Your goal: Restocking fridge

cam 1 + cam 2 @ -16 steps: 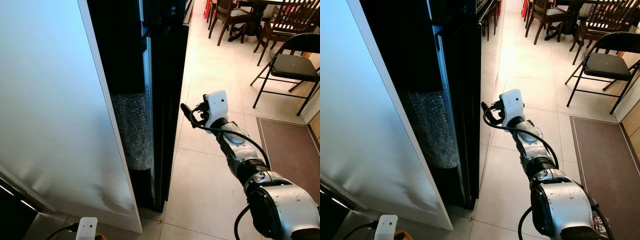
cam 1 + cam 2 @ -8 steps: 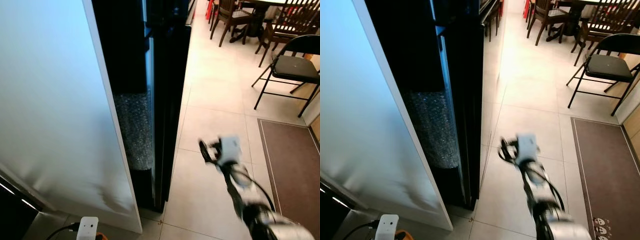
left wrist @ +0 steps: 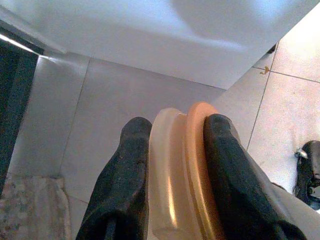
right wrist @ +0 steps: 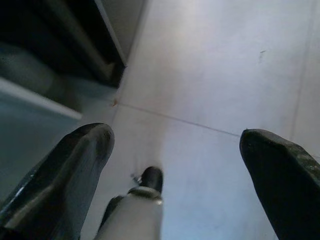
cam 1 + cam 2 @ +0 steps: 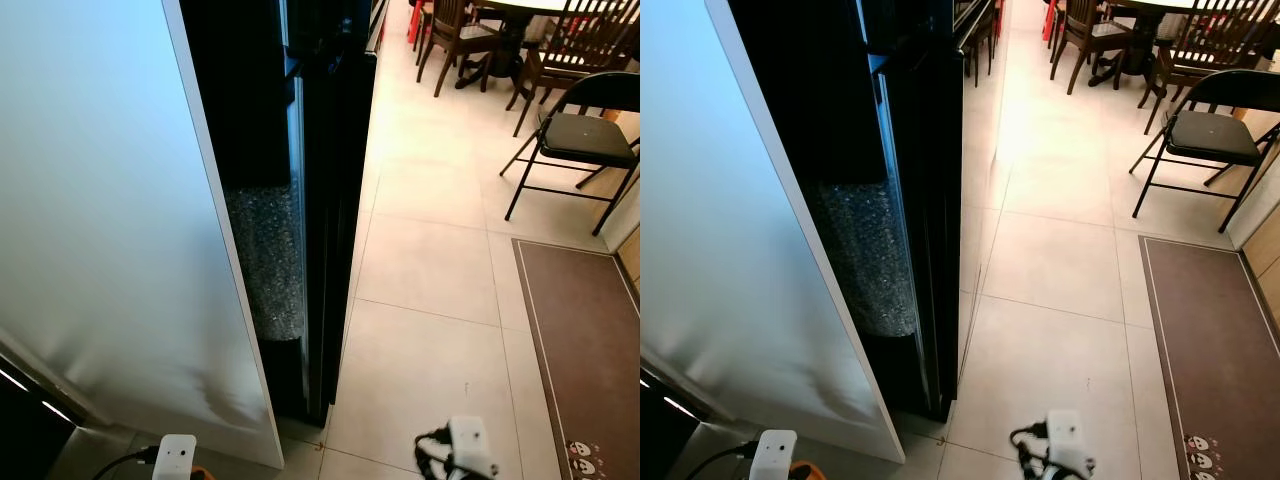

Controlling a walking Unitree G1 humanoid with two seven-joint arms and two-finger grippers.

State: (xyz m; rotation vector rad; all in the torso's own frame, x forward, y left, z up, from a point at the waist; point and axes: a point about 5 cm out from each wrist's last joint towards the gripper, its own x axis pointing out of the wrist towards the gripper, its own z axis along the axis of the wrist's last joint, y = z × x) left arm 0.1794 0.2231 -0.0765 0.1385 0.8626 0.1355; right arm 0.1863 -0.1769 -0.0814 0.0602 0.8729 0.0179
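Note:
A tall black fridge [image 5: 335,150] stands ahead on the left, with a wide white panel [image 5: 110,200] on its near side. Bubble wrap [image 5: 268,260] shows in the dark gap between them. In the left wrist view my left gripper [image 3: 177,122] is shut on a round container [image 3: 182,165], pale and translucent with an orange edge, held low over the grey floor beside the white panel. My right gripper [image 4: 177,135] is open, nothing between its fingers, and it points down at the tiles. Its white wrist housing [image 5: 468,442] sits at the bottom edge.
A black folding chair [image 5: 580,135] stands at the right on the pale tiled floor [image 5: 430,270]. Wooden dining chairs and a table [image 5: 470,30] are farther back. A brown mat [image 5: 585,320] lies along the right edge. My foot [image 4: 150,177] shows below the right gripper.
My right arm has dropped from beside the fridge's front edge down to the bottom of the view. The left gripper still holds the container low at the left.

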